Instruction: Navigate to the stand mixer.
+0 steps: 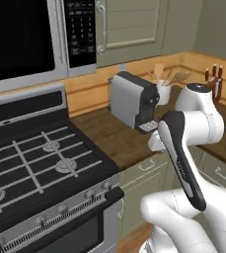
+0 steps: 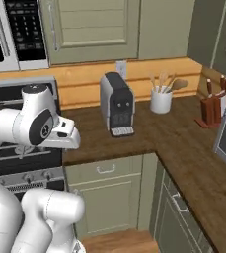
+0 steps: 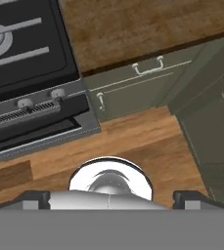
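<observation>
Scanning the wooden table point(image 2: 149, 131) for a dark blue stand mixer, I find none, just the boxy grey-and-black coffee machine point(image 2: 117, 104) at the far wall, a white utensil crock point(image 2: 161, 101) to its right, a knife block point(image 2: 214, 107) further right and the black gas stove point(image 1: 33, 158) on the left. My best course, I judge, is to turn the base slowly along the right-hand run of table with the arm tucked clear of the cabinet fronts. At the hand view's bottom edge the gripper point(image 3: 108, 197) has its tips spread wide, holding and touching nothing.
</observation>
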You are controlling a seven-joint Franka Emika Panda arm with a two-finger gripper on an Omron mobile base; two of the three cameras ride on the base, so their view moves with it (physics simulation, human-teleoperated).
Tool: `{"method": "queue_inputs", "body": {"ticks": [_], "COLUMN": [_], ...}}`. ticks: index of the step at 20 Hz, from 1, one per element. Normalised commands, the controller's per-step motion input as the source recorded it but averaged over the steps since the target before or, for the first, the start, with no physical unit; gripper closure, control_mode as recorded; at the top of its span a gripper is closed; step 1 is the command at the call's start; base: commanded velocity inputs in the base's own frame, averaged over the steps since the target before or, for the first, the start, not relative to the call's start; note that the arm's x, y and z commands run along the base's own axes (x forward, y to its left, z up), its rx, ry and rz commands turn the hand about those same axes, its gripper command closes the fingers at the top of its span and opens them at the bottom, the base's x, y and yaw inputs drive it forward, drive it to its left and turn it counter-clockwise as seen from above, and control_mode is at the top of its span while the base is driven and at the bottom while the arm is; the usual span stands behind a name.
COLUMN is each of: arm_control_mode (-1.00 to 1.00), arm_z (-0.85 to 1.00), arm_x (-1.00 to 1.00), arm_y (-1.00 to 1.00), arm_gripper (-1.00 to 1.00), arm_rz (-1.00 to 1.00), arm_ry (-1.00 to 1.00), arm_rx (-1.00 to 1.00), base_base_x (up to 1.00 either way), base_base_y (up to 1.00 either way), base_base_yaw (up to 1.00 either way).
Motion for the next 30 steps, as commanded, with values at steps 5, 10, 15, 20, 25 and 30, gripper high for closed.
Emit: {"method": "queue_inputs", "body": {"ticks": [5,10,15,20,25,30], "arm_control_mode": [1.00,1.00,1.00,1.00,1.00,1.00], "arm_z": [0.00,0.00,0.00,0.00,0.00,0.00], "arm_x": [0.00,0.00,0.00,0.00,0.00,0.00], "arm_y": [0.00,0.00,0.00,0.00,0.00,0.00], "arm_gripper": [-1.00,-1.00,-1.00,-1.00,-1.00,-1.00], "arm_rz": [0.00,0.00,0.00,0.00,0.00,0.00], "arm_ry": [0.00,0.00,0.00,0.00,0.00,0.00], "arm_rx": [0.00,0.00,0.00,0.00,0.00,0.00], "base_base_x": [-0.59,-0.33,-0.02,0.01,0.03,0.14], "base_base_y": [0.26,-0.01,-0.29,-0.56,-0.67,-0.63], "base_base_yaw": [-0.77,-0.77,-0.69,-0.61,-0.62,-0.67]}}
